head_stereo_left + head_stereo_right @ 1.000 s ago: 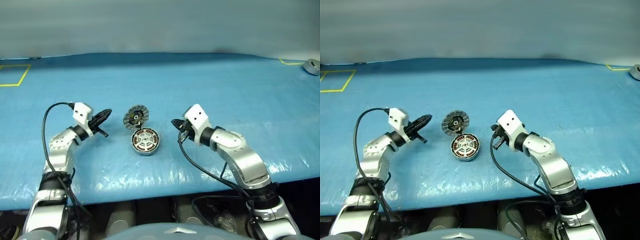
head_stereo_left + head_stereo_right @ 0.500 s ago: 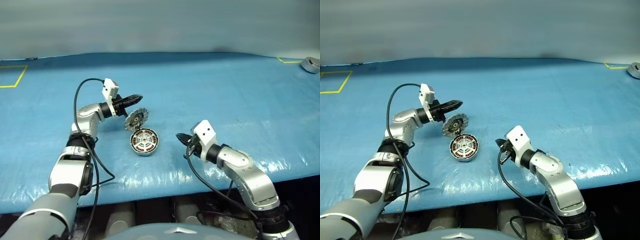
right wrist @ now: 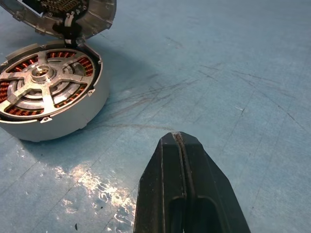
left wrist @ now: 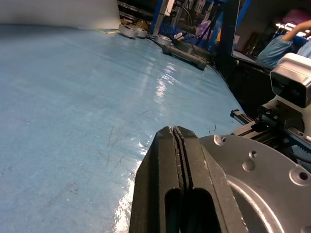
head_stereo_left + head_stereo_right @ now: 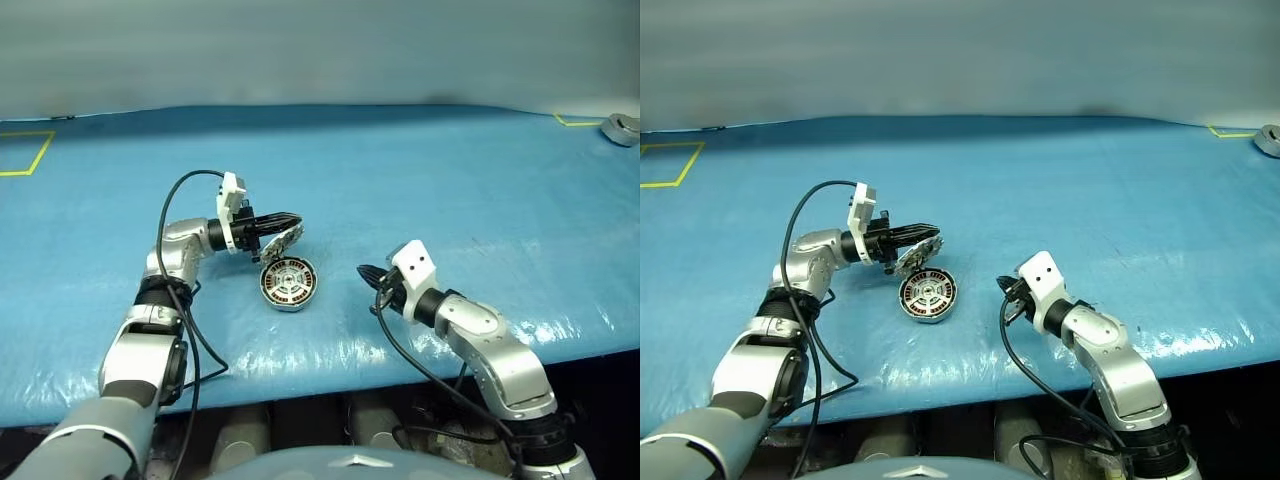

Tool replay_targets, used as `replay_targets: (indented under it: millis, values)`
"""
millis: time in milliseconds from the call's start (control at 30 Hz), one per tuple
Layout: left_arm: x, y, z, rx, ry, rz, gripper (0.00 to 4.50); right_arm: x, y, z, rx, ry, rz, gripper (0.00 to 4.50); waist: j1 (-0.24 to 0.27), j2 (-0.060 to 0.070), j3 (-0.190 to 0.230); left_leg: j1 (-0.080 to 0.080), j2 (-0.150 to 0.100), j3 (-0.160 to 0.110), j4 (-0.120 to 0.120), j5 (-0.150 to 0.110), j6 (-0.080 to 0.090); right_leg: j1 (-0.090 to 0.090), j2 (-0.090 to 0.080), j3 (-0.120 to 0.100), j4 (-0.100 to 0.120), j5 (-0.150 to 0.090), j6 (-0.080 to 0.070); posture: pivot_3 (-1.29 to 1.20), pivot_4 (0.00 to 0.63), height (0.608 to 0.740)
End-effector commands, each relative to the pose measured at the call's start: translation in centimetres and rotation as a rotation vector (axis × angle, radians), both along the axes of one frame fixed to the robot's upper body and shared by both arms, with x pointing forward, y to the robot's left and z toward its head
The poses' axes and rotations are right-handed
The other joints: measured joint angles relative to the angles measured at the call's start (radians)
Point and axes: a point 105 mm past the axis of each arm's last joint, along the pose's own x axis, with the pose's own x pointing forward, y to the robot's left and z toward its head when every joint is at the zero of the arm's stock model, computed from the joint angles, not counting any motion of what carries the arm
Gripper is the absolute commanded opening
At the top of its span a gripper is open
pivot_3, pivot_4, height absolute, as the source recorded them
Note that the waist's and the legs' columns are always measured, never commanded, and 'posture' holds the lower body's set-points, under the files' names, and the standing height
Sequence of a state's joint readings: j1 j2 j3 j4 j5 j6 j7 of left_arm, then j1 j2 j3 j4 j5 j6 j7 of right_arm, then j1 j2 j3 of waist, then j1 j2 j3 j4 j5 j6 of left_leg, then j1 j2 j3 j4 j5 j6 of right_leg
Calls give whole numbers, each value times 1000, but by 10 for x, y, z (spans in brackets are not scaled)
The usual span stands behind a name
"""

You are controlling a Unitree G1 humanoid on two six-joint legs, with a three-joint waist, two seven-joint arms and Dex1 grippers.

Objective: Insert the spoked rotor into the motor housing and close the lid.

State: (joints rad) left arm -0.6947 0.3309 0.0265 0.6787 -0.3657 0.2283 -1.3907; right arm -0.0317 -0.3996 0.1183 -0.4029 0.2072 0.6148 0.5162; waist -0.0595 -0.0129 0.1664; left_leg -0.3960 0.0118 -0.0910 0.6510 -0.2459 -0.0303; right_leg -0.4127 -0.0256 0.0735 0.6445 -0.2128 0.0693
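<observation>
Motor housing (image 5: 288, 284) sits flat on the blue table (image 5: 480, 180), open face up, near the front edge and between the two arms. Copper windings show in a ring around the silver hub. Spoked rotor (image 3: 46, 85) is already seated in it: the right wrist view shows silver spokes lying across the windings, copper visible between them.

Lid (image 5: 283, 240) is not closed. It stands tilted, propped on edge at the far side of the housing, lower edge touching or just beside the housing rim. Dark inner face with small parts faces down toward the housing; plain grey outer face (image 4: 262, 189) with small screw holes faces up and away.

Left end effector (image 5: 292, 221): fingers pressed together, nothing between them, pointing level toward the robot's right. Its tip is on or just over the lid's upper outer face; the left wrist view shows the closed fingers (image 4: 182, 189) right against the grey disc. Cannot tell if there is real contact or a hair of gap.

Right end effector (image 5: 364, 272): fingers closed on nothing, the seam between them tight in the right wrist view (image 3: 182, 194). It hovers low over bare table to the right of the housing, pointing toward it, clearly apart from it.

A small grey part (image 5: 622, 130) lies at the far right table corner, well apart.
</observation>
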Motion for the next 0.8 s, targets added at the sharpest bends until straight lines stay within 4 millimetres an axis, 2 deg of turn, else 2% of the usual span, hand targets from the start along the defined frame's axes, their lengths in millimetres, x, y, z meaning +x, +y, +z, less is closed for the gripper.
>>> replay_targets:
  millis: [33,167,400,600,800]
  values:
    - [-10,-8,11,37,-49,-85,22,5,-2,12,9,-51,-11,0,2,0,0,0,0,0,0,0,0,0,0,0,0,0,0,0,150,740]
    - [-15,-10,2,99,-37,-110,22,8,-5,12,-1,-51,-29,0,2,0,0,0,0,0,1,0,0,1,0,0,0,0,0,0,150,740]
    - [-25,-3,-28,259,-17,-127,22,11,-7,9,-14,-51,-57,0,0,0,0,1,0,0,0,0,0,0,0,0,0,0,0,0,150,740]
    - [-20,9,-25,259,-24,-54,22,13,-5,9,-13,-59,-62,0,2,0,0,1,0,0,1,0,0,1,0,0,0,-1,1,0,150,740]
    - [-23,18,-30,315,-35,-34,22,20,-2,12,-8,-79,-73,0,0,0,0,1,0,0,1,0,0,1,0,0,0,0,1,0,150,740]
